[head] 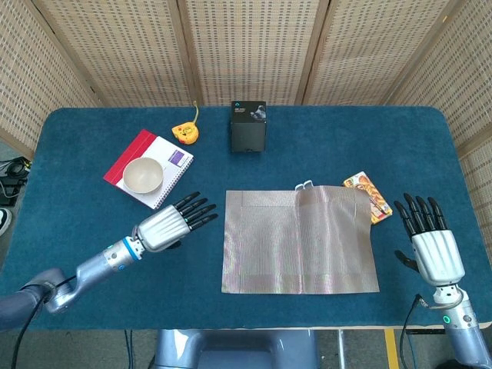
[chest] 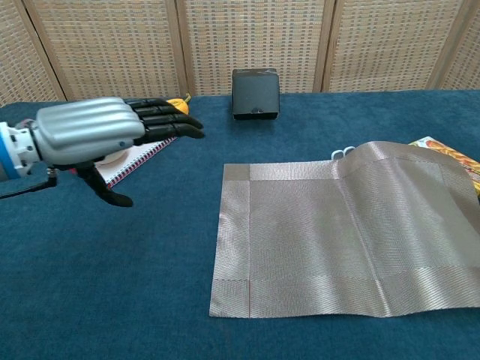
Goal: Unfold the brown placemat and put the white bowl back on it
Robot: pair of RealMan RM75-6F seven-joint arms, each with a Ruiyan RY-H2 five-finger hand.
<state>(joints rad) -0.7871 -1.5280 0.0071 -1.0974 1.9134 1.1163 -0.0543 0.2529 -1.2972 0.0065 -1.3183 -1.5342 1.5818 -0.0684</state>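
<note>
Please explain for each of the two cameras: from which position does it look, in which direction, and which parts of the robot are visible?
Head view: high above the near table edge, looking down at the placemat, white bowl, left robot hand and right robot hand, with both forearms.
Chest view: low at the near edge, looking across the placemat toward the wicker screens; only the left robot hand shows.
Shared: placemat, left robot hand, black box, notebook.

You had one placemat (head: 300,241), one bowl (head: 143,175), one notebook (head: 176,162), one tape measure (head: 185,131), one black box (head: 248,126), one snack packet (head: 368,195), two hands: left hand (head: 165,225), right hand (head: 431,246).
</note>
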